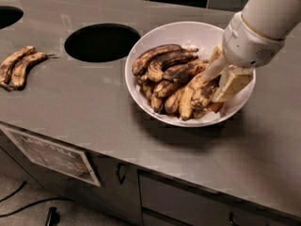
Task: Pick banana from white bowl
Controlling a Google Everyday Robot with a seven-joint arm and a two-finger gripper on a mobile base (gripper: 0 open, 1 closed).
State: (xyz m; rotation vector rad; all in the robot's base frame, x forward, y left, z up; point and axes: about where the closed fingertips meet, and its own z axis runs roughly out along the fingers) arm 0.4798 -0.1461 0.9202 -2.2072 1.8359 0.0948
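Observation:
The white bowl sits on the grey counter, holding several overripe bananas. The long yellow-brown banana with a black streak lies at the right of the pile, pointing toward the front rim. My gripper reaches down into the right side of the bowl from the white arm at the upper right. Its fingers stand apart, astride the upper end of that banana. Their tips are low among the fruit and partly hidden.
A round hole is cut into the counter left of the bowl, and part of another hole shows at the far left. Two brown bananas lie on the counter at the left. Cabinet doors are below the front edge.

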